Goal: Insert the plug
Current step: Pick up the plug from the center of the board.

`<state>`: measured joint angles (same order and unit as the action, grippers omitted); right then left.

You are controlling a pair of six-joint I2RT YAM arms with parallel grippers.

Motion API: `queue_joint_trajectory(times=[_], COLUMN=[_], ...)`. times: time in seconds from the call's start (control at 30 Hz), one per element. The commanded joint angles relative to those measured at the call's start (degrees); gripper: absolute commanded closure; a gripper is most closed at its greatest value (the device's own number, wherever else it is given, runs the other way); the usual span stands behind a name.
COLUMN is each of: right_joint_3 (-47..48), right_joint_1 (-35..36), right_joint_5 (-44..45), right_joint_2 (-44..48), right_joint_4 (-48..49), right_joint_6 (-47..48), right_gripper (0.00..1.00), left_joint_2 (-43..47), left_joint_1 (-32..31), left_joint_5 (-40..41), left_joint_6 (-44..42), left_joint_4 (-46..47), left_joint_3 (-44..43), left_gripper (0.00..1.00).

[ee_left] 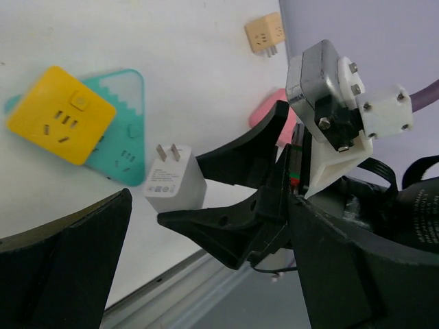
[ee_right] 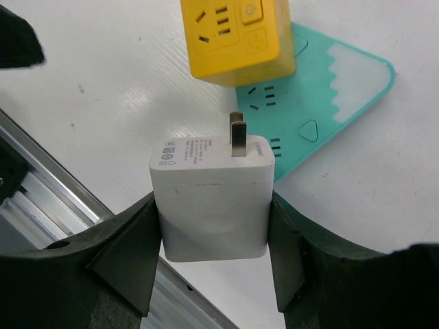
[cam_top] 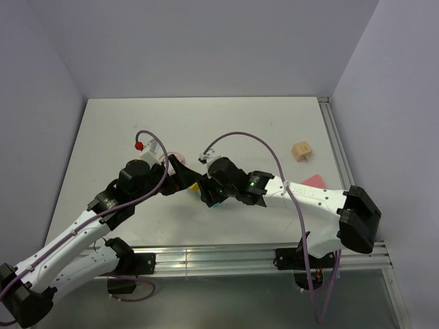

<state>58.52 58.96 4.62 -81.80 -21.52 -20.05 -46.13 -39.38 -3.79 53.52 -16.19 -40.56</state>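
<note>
Two flat metal prongs on the white rectangular plastic plug, clamped in the right end effector, point toward the yellow plastic socket cube and teal triangular socket strip on the white counter, so grasping looks done and insertion is not yet, while the left end effector waits with fingers apart.

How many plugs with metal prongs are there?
2: a white plug held in the right tool, and a tan plug lying near the table's right edge. The arms may hide more.
</note>
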Motion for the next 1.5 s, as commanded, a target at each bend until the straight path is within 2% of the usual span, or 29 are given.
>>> queue_joint_trajectory(times=[0.0, 0.17, 0.3, 0.43, 0.6, 0.7, 0.83, 1.17, 1.47], right_joint_3=[-0.34, -0.95, -2.53, -3.50, -5.17, -4.56, -2.36, 2.56, 5.81], right_joint_1=[-0.69, -0.95, -1.48, -2.09, -2.09, -2.18, -2.18, -2.09, -2.18], right_joint_5=[-0.76, 0.21, 0.03, 0.65, -0.93, -2.16, -2.25, -4.18, -5.59], right_joint_2=[6.21, 7.71, 8.41, 8.94, 10.16, 10.26, 8.24, 3.23, 0.50], right_joint_4=[8.60, 8.34, 9.04, 9.39, 11.23, 11.32, 10.27, 9.13, 8.60], right_joint_6=[1.94, 3.00, 3.79, 3.62, 3.97, 4.93, 5.64, 6.87, 6.78], right_gripper=[0.85, 0.85, 0.84, 0.83, 0.83, 0.81, 0.81, 0.77, 0.77], left_joint_2=[0.24, 2.79, 4.03, 3.33, 1.67, -2.89, -4.15, -5.99, -12.05], left_joint_1=[0.44, 2.02, 4.47, 7.99, 13.00, 13.01, 12.92, 11.87, 5.72], left_joint_5=[1.42, -0.43, -1.04, -4.90, -10.95, -14.13, -17.30, -16.77, -14.58], left_joint_6=[4.66, 9.75, 9.68, 9.76, 9.76, 9.76, 12.39, 13.10, 14.25], left_joint_4=[-1.93, 1.77, 0.81, -0.16, 3.08, 5.10, 10.90, 13.45, 18.20], left_joint_3=[-0.41, 1.97, 1.62, 1.53, 3.29, 3.90, 6.45, 6.28, 6.19], left_gripper=[0.01, 0.00, 0.00, 0.01, 0.00, 0.00, 0.00, 0.00, 0.01])
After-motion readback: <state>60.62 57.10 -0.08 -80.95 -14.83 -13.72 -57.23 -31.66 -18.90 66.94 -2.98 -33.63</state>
